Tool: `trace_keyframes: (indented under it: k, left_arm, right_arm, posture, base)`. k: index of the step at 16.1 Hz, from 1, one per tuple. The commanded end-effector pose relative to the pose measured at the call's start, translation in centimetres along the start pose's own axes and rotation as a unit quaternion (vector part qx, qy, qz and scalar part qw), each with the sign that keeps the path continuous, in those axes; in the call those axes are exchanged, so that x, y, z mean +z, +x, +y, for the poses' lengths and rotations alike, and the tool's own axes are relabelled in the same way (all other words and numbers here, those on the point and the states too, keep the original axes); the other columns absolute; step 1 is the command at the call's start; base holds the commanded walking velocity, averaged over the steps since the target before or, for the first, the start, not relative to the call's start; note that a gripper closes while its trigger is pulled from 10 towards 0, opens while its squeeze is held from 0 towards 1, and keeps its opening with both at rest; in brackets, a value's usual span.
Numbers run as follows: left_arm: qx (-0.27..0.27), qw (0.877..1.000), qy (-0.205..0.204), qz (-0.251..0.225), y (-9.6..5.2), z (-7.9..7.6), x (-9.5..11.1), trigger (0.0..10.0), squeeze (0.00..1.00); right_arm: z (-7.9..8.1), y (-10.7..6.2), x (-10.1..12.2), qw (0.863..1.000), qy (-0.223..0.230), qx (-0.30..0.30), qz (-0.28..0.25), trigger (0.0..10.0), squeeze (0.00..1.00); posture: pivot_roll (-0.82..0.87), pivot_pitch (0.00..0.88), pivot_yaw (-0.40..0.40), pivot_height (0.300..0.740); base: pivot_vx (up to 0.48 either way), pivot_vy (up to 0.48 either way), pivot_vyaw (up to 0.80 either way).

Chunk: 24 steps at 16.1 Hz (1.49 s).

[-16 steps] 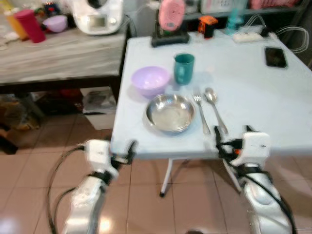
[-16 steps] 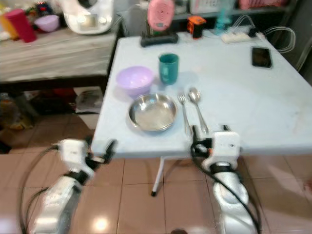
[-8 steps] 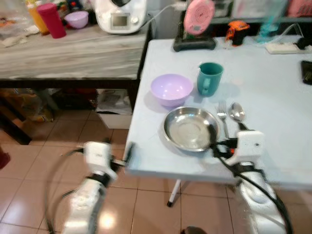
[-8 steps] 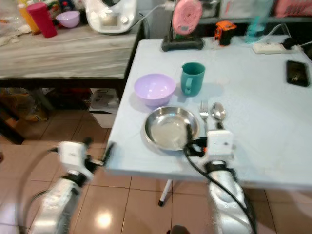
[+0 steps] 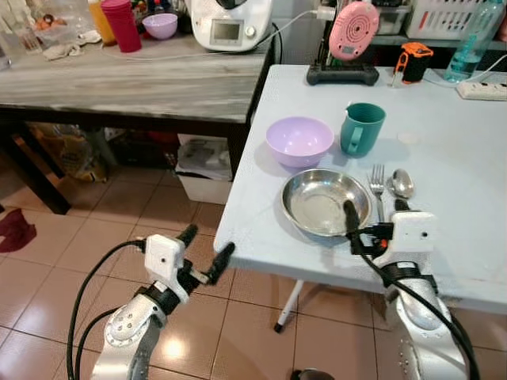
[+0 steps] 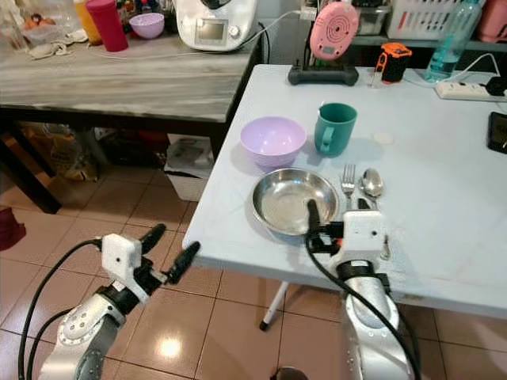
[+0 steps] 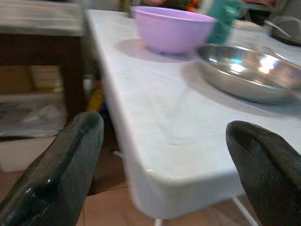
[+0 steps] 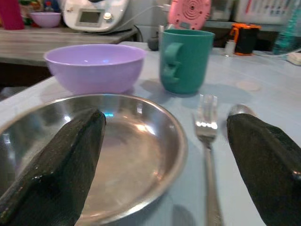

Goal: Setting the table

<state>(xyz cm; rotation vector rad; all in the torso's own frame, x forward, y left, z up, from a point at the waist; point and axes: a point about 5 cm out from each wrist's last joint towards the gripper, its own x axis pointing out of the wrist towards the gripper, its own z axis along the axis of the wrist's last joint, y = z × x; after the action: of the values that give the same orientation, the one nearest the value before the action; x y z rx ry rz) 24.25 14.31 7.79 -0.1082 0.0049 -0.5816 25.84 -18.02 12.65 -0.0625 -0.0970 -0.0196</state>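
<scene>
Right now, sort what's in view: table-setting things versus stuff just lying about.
Table setting: steel plate, purple bowl, teal mug, fork, spoon.

Lying about: pink fan, water bottle, power strip, white appliance, red cup.

Two lilac bowls (image 5: 299, 141) (image 5: 161, 25), one steel plate (image 5: 325, 202), mug (image 5: 361, 129), fork (image 5: 378, 190), spoon (image 5: 402, 184).

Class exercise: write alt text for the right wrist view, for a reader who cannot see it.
The right gripper's two black fingers stand open over the near rim of a steel plate, with a fork and spoon beside it on the pale table. Behind stand a purple bowl and green mug.
</scene>
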Motion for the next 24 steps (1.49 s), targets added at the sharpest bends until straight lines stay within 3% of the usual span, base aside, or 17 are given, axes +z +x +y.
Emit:
trace_keyframes:
  k: [1,4,11,23,24]
  left_arm:
    - [-0.028,0.999,0.023,-0.001,-0.2,-0.1,0.5,10.0,0.0]
    - [-0.061,0.997,0.041,0.012,-0.9,-0.3,0.2,10.0,0.0]
    - [-0.073,0.996,0.052,0.011,-1.1,-0.3,0.4,10.0,0.0]
    - [-0.093,0.993,0.074,-0.001,-0.7,-1.4,2.3,10.0,0.0]
    - [-0.094,0.993,0.074,-0.002,-0.7,-1.4,2.6,10.0,0.0]
  right_arm:
    - [-0.5,0.3,0.0,1.0,0.01,-0.014,0.009,10.0,0.0]
    - [-0.4,0.9,0.2,0.999,0.026,0.011,0.022,10.0,0.0]
    - [-1.1,1.8,-0.1,0.994,0.087,-0.005,0.066,10.0,0.0]
    - [0.3,1.7,-1.8,0.984,0.116,0.042,0.132,10.0,0.0]
    - [0.4,1.7,-1.9,0.982,0.123,0.044,0.136,6.0,0.0]
  posture:
    - [-0.17,0.105,0.056,0.74]
    - [-0.18,0.104,0.06,0.74]
    - [-0.17,0.122,0.074,0.74]
    - [-0.16,0.139,0.083,0.74]
    - [-0.16,0.141,0.084,0.74]
  base:
    - [0.0,0.0,0.0]
    - [0.0,0.0,0.0]
    - [0.0,0.0,0.0]
    - [0.0,0.0,0.0]
    - [0.0,0.0,0.0]
